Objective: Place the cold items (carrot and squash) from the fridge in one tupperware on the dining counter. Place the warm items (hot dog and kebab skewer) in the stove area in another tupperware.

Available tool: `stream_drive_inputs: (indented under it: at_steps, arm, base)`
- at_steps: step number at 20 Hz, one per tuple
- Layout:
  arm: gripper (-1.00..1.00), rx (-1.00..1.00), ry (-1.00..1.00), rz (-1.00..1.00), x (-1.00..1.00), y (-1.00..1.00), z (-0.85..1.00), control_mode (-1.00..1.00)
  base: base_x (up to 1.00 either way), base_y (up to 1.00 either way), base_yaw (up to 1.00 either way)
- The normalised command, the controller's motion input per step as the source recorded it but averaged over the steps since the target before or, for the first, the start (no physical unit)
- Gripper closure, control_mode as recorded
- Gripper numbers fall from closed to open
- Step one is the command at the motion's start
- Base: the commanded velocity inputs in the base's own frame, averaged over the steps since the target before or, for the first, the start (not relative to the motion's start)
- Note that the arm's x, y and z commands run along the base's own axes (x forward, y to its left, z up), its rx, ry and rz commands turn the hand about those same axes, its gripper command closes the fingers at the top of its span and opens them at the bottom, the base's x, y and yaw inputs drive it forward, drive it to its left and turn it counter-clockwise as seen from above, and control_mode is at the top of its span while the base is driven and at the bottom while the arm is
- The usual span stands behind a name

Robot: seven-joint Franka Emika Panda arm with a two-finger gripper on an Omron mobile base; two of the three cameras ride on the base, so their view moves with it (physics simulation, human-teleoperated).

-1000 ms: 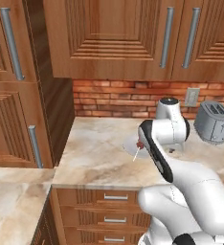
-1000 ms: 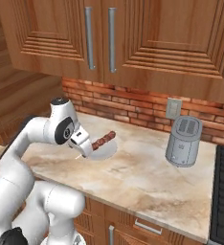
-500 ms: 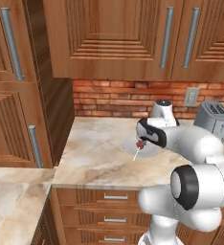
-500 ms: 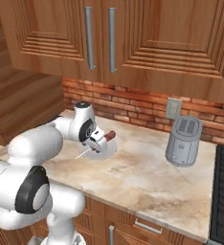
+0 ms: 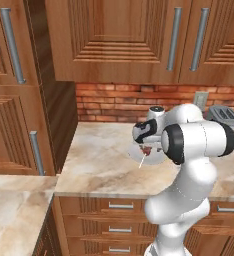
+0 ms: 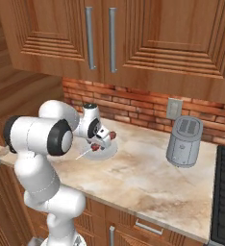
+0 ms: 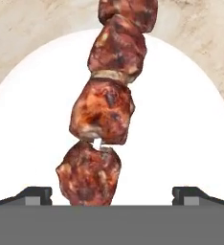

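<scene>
kebab skewer [image 7: 106, 115] on plate [image 7: 190, 124], long axis 6-to-12 | fingers [image 7: 35, 195] spread wide at 8 and 4, straddling it | apparently not yet touching

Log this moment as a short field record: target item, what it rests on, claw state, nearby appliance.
target: kebab skewer, meat chunks in a row on a stick
support: white plate on the marble counter
claw: claw open, tips on either side of the skewer's near end, not closed on it
nearby appliance: grey toaster further along the counter by the brick wall
</scene>
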Motion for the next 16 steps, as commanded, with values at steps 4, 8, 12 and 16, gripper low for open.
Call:
stream_drive_inputs:
  at_steps: [4,8,12,16]
  arm:
    - [-1.00,0.00,0.00,0.00,0.68,0.00,-0.65,-1.00]
    - [-1.00,0.00,0.00,0.00,0.56,0.00,-0.53,-1.00]
    - [1.00,0.01,0.00,0.00,0.23,0.00,-0.58,-1.00]
    - [1.00,0.12,-0.02,0.00,-0.13,-0.27,-0.33,-1.00]
  base:
    - [0.00,0.00,0.00]
    - [0.00,0.00,0.00]
    - [0.00,0.00,0.00]
    - [0.00,0.00,0.00]
